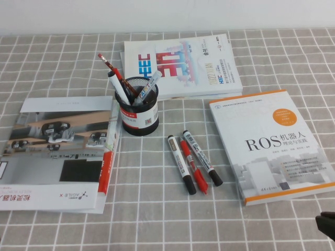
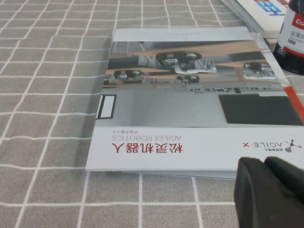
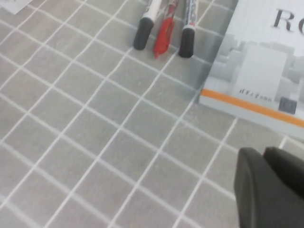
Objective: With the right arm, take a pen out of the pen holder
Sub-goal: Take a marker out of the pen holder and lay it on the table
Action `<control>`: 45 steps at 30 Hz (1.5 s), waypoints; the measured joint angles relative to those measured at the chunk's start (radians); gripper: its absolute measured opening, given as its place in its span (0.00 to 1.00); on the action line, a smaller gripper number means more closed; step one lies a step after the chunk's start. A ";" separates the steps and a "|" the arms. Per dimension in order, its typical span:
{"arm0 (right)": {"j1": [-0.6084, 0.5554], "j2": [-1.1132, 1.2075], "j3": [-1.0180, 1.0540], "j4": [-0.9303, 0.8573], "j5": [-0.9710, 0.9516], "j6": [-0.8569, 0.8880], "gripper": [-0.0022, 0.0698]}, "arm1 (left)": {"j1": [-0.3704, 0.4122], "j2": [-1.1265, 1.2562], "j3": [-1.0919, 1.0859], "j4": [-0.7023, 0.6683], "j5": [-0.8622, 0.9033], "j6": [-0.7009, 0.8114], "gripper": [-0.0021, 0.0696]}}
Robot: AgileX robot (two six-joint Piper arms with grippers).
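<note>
Pens stand tilted in the black wire-mesh cylindrical pen holder (image 1: 137, 107) at mid-table. They are probably light, stiff and smooth. The white black-capped marker (image 1: 118, 88) is best pinched high on its exposed barrel. The right gripper (image 3: 262, 154) is clenched and empty at the near right table edge. The left gripper (image 2: 264, 164) is likewise closed over the grey brochure (image 2: 190, 118).

Left wrist view. My left gripper (image 2: 264, 162), fingers together, hangs near the brochure's (image 2: 190, 118) logo corner; the black pen holder (image 2: 295, 40) stands just beside the brochure's opposite end.

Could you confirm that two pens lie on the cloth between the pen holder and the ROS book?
Not quite: the high view shows three pens there, not two. The right gripper sits at the front right; the left gripper is by the brochure.
</note>
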 joint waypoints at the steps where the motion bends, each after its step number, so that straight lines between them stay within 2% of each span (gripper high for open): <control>1: -0.008 -0.008 0.027 -0.010 -0.041 0.002 0.01 | 0.000 0.000 0.000 0.000 0.000 0.000 0.02; 6: -0.130 -0.072 0.125 -0.015 -0.202 0.006 0.01 | 0.000 0.000 0.000 0.000 0.000 0.000 0.02; 7: -0.223 -0.106 0.173 -0.015 -0.284 0.006 0.01 | 0.000 0.000 0.000 0.000 0.000 0.000 0.02; 11: -0.420 -0.213 0.275 -0.015 -0.426 0.008 0.01 | 0.000 0.000 0.000 0.000 0.000 0.000 0.02; 14: -0.530 -0.298 0.345 -0.012 -0.475 0.008 0.01 | 0.000 0.000 0.000 0.000 0.000 0.000 0.02; 17: -0.588 -0.389 0.405 0.018 -0.487 0.008 0.01 | 0.000 0.000 0.000 0.000 0.000 0.000 0.02; 27: -0.604 -0.621 0.435 0.030 -0.448 0.008 0.01 | 0.000 0.000 0.000 0.000 0.000 0.000 0.02; 40: -0.604 -0.636 0.435 0.040 -0.364 0.008 0.01 | 0.000 0.000 0.000 0.000 0.000 0.000 0.02; 45: -0.604 -0.636 0.435 0.158 -0.298 -0.127 0.01 | 0.000 0.000 0.000 0.000 0.000 0.000 0.02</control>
